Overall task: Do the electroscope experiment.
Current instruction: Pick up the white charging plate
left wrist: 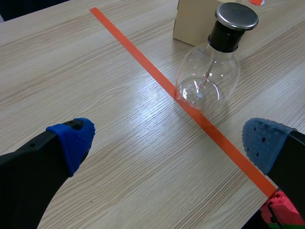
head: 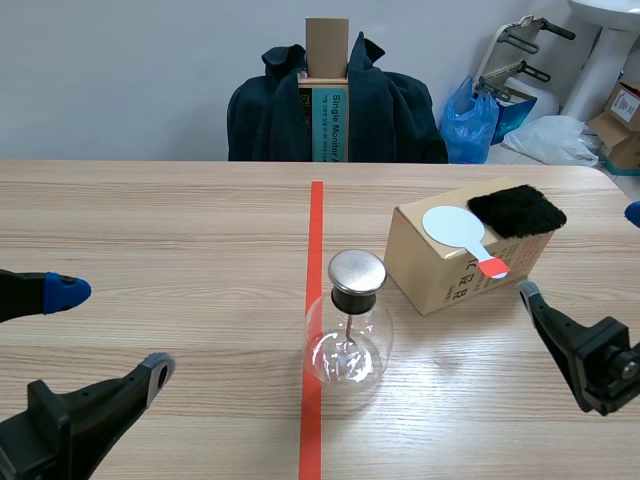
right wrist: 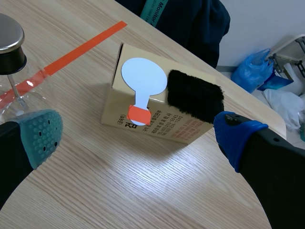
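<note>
The electroscope, a clear glass flask [head: 348, 345] with a black neck and a metal cap [head: 357, 270], stands on the orange tape line at mid table. To its right a cardboard box [head: 440, 270] carries a white round paddle [head: 455, 227] with an orange-red handle and a black fur pad [head: 517, 210]. My left gripper [head: 110, 335] is open at the near left, well clear of the flask [left wrist: 208, 78]. My right gripper [right wrist: 138, 138] is open near the box [right wrist: 157, 124], with the paddle [right wrist: 143, 76] and fur [right wrist: 195, 95] just ahead of it.
A chair draped with a dark jacket [head: 335, 110] stands behind the table's far edge. Blue and white bags [head: 475, 120] and boxes lie on the floor at the back right. The table [head: 150, 230] is bare wood on the left side.
</note>
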